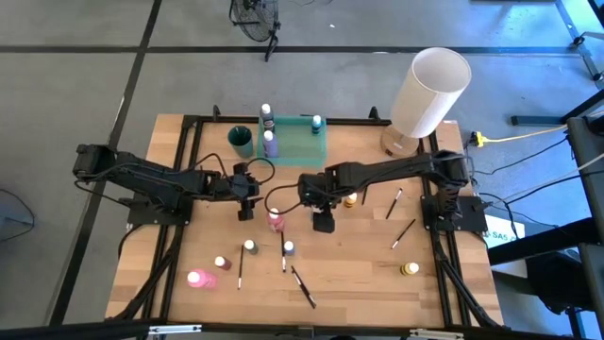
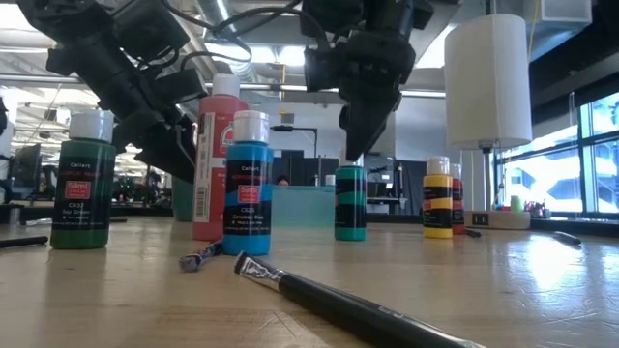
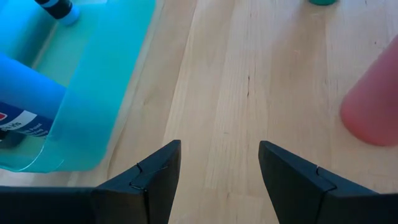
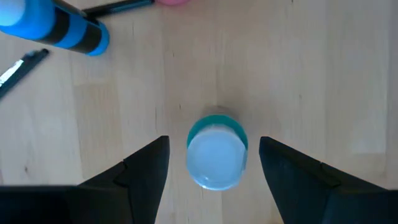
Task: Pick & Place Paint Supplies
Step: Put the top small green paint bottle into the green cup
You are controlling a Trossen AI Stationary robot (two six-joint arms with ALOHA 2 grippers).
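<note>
We see the right gripper (image 4: 214,180) hanging over a teal bottle (image 4: 216,152) mid-table, fingers spread either side of its white cap, not touching. The left gripper (image 3: 219,180) is spread too, nothing held, over bare wood between the green tray (image 1: 300,146) and a pink bottle (image 1: 275,220). Tray already holds 3 bottles. Low view: a green bottle (image 2: 83,184) and a blue one (image 2: 249,188) read "Caliart"; smaller label text unreadable. Brushes (image 1: 302,286) and other bottles lie scattered on the front of the table (image 1: 359,274).
</note>
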